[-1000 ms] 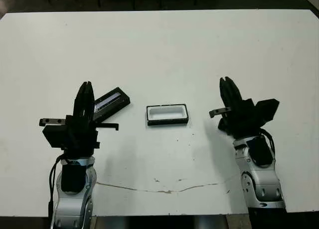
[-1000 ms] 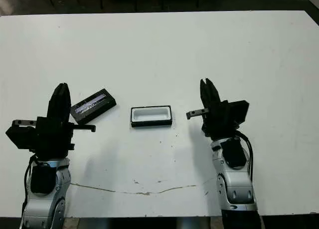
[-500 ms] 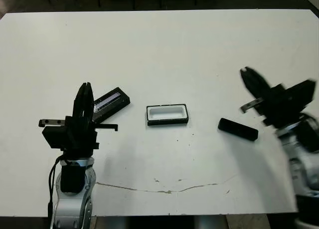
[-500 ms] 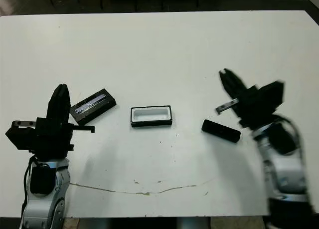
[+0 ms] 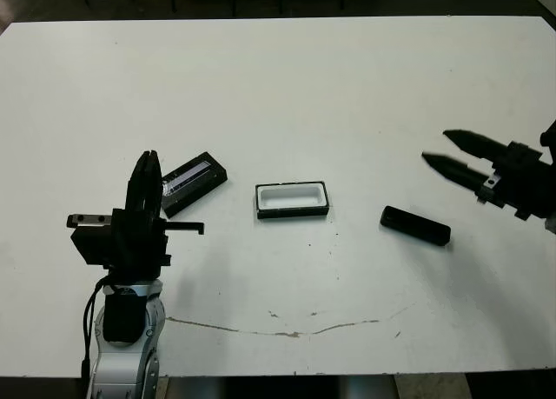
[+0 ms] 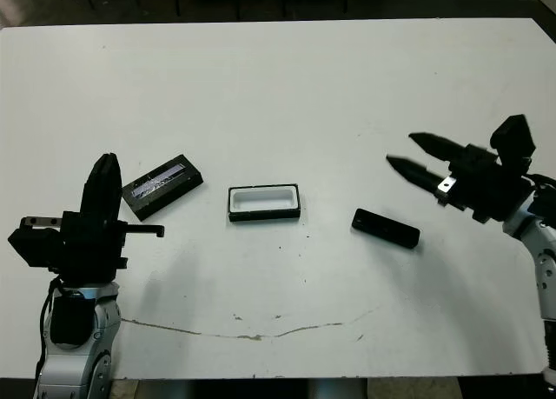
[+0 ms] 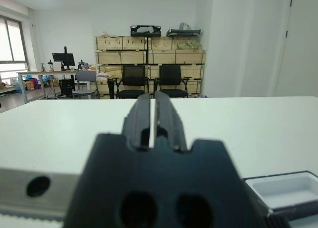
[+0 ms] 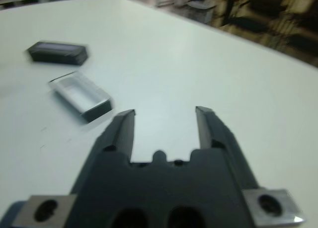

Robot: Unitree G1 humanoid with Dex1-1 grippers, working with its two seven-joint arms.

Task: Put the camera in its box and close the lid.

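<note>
The camera [image 5: 415, 226], a slim black bar, lies flat on the white table right of the box [image 5: 292, 200], a small black tray with a white inside and nothing in it. The lid [image 5: 192, 181], black with a silvery stripe, rests at an angle left of the box. My right gripper [image 5: 439, 149] is open, hovering up and to the right of the camera, fingers pointing left. My left gripper [image 5: 146, 164] is shut, upright at the near left, its tip just beside the lid. The right wrist view shows the box [image 8: 82, 97] and lid [image 8: 57, 52] beyond its spread fingers.
A thin crack line [image 5: 287, 329] runs across the near part of the table [image 5: 287, 86]. Beyond the table, the left wrist view shows chairs [image 7: 149, 81] and shelves of wooden crates.
My right arm swung out to the right and rotated, uncovering the camera lying on the table; its fingers have opened and now point left. The left arm sank slightly.
</note>
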